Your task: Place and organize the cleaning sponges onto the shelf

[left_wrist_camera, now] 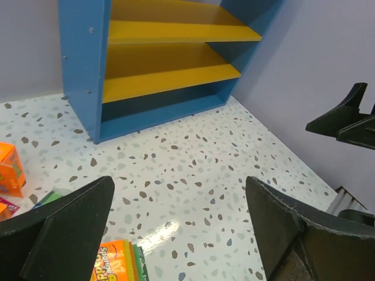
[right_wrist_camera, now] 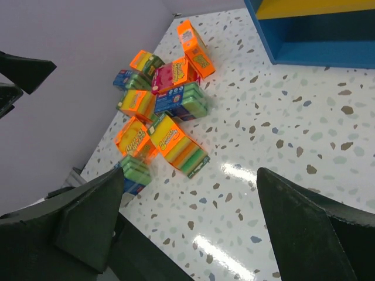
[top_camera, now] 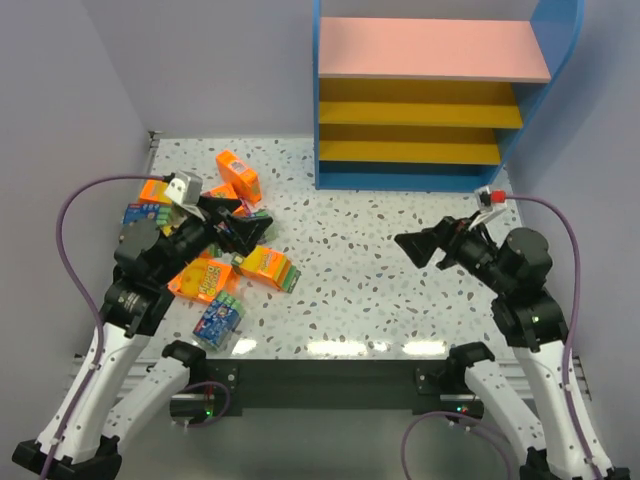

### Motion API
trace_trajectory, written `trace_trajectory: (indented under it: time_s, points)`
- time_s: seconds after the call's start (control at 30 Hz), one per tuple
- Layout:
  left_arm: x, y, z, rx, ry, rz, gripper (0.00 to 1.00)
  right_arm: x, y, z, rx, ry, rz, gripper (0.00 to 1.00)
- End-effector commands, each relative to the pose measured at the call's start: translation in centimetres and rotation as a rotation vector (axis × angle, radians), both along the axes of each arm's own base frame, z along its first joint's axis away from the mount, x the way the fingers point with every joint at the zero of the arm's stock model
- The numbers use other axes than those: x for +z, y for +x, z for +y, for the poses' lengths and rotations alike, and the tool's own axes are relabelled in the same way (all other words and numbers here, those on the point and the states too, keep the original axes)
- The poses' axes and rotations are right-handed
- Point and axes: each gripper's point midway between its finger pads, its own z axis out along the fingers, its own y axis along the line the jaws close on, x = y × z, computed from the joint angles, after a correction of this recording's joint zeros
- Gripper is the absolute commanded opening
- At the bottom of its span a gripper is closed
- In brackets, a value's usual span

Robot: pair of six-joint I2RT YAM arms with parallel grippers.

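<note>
Lying in a loose heap on the left side of the desk (top_camera: 380,290), the cleaning sponges (right_wrist_camera: 176,140) sit well apart from the shelf (top_camera: 420,150) at the back right; some packs may be hidden under the left arm (top_camera: 150,265). The left fingers (left_wrist_camera: 64,234) hang spread wide over the heap, gripping nothing. The right fingers (right_wrist_camera: 88,222) gape just as wide, empty, above the desk's right side.

Bright, even overhead lighting. Glare streak on table (top_camera: 370,347) at 6 o'clock. Soft shadows. Sharp focus throughout.
</note>
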Motion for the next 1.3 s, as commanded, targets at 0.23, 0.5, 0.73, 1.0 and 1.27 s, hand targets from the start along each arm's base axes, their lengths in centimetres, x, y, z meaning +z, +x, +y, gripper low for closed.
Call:
trace_trajectory:
  time_s: [0.23,0.5,0.73,1.0,1.27]
  points:
    - [-1.3,2.0,5.2,0.319,0.059,0.04,1.0,-6.4,4.0,8.1,0.174,-0.146,0.127,0.99]
    - [-2.7,1.8,8.1,0.477,0.071,0.103,1.0,-13.3,7.6,15.9,0.098,-0.205,0.308,0.99]
    - [-4.5,1.1,9.8,0.562,0.082,0.154,1.0,-17.6,7.8,22.4,0.1,-0.17,0.44,0.82]
    - [-5.4,-0.1,10.7,0.592,0.077,0.174,1.0,-19.2,7.5,27.4,0.074,-0.058,0.529,0.66]
    - [-5.3,-1.2,11.7,0.619,0.08,0.161,1.0,-21.2,6.8,30.1,0.04,-0.054,0.605,0.57]
